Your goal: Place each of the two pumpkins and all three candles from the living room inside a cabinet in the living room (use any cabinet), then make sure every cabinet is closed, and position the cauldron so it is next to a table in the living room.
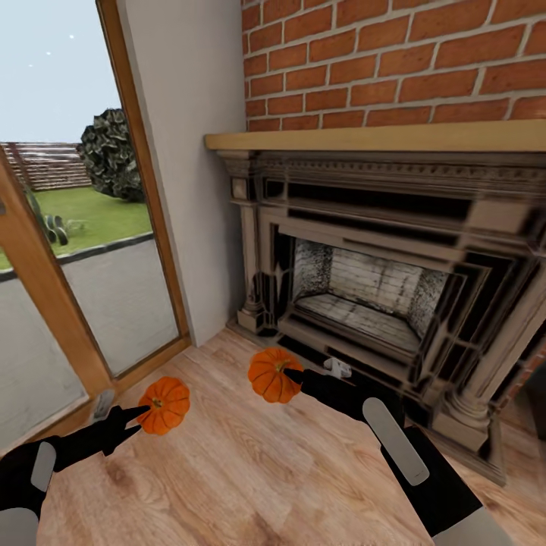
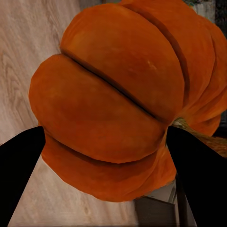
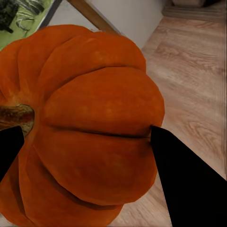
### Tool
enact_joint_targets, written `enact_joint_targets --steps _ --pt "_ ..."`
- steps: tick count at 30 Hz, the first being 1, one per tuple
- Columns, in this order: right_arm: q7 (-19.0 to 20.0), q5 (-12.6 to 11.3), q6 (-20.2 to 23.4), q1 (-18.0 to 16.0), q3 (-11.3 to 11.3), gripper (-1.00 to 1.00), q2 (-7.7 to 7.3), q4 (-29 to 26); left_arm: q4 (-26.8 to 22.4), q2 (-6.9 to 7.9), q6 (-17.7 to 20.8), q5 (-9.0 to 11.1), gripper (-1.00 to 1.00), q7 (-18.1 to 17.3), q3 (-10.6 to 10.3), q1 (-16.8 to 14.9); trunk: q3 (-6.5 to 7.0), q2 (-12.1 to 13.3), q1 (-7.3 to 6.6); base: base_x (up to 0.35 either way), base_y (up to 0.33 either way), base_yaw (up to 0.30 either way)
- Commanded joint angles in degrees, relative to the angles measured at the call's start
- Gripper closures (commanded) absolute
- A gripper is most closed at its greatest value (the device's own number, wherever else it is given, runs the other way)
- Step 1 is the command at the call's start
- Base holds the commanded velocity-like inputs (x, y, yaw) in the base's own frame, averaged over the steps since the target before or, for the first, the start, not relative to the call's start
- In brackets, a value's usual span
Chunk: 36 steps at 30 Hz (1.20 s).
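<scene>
Two orange ribbed pumpkins are held above the wooden floor. My left gripper [image 1: 140,415] is shut on the left pumpkin [image 1: 164,404], near the glass door. In the left wrist view that pumpkin [image 2: 118,99] sits between the two black fingers [image 2: 19,165]. My right gripper [image 1: 292,373] is shut on the other pumpkin [image 1: 271,374], in front of the fireplace. The right wrist view has this pumpkin [image 3: 90,127] close up, its stem to one side, with black fingers [image 3: 184,179] pressed on both flanks. The candles, cauldron and table are out of view.
A dark carved fireplace [image 1: 379,280] with a wooden mantel [image 1: 379,138] under a brick wall stands ahead and to the right. A wood-framed glass door [image 1: 76,250] to a garden is on the left. Wooden floor [image 1: 250,470] lies below both arms.
</scene>
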Motion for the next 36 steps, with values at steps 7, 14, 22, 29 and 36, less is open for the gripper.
enact_joint_targets --steps 7,14,22,29,36 --pt "0.1 -0.4 -0.1 0.0 0.0 1.0 0.01 0.0 0.0 0.0 0.2 0.6 1.0 0.1 0.0 0.0 0.43 0.0 0.0 -0.11 0.0 -0.243" --pt "0.1 -0.4 -0.1 0.0 0.0 1.0 0.01 0.0 -0.1 0.0 0.2 0.6 1.0 0.1 0.0 0.0 0.86 0.0 0.0 -0.146 0.0 -0.243" --pt "0.1 -0.4 -0.1 0.0 0.0 1.0 0.01 0.0 0.0 0.03 0.2 0.6 1.0 0.1 0.0 0.0 1.35 0.0 0.0 -0.227 -0.058 -0.243" --pt "0.1 -0.4 -0.1 0.0 0.0 1.0 0.01 0.1 -0.1 0.02 0.2 0.6 1.0 0.1 0.0 0.0 1.77 0.0 0.0 -0.084 -0.062 -0.243" --pt "0.1 -0.4 -0.1 0.0 0.0 1.0 0.01 0.1 0.0 0.06 0.2 0.6 1.0 0.1 0.0 0.0 2.2 0.0 0.0 -0.004 -0.003 -0.243"
